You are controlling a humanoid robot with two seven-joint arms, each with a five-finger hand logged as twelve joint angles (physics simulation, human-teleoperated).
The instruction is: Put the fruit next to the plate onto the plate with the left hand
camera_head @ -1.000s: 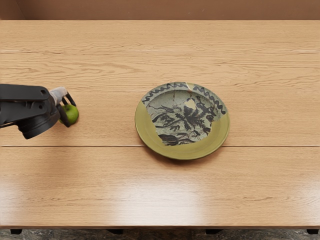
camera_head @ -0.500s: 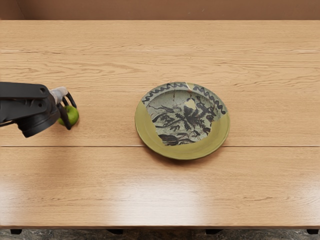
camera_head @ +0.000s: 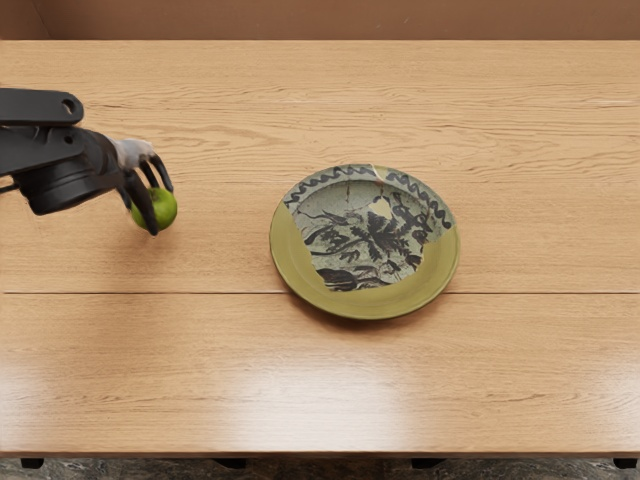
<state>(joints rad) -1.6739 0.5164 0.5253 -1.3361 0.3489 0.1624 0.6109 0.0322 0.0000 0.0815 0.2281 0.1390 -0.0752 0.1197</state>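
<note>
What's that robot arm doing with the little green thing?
The robot's left hand has its fingers curled around a small green fruit. It holds the fruit over the wooden table, off to the left of the patterned plate. The fruit is not on the plate yet, so the job isn't finished. The other arm can't be seen.

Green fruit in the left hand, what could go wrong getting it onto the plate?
The green fruit is round and gripped only by the curled fingers of the left hand, so it may slip and roll across the table. The plate looks shallow; released high or off centre, the fruit could roll off its rim.
</note>
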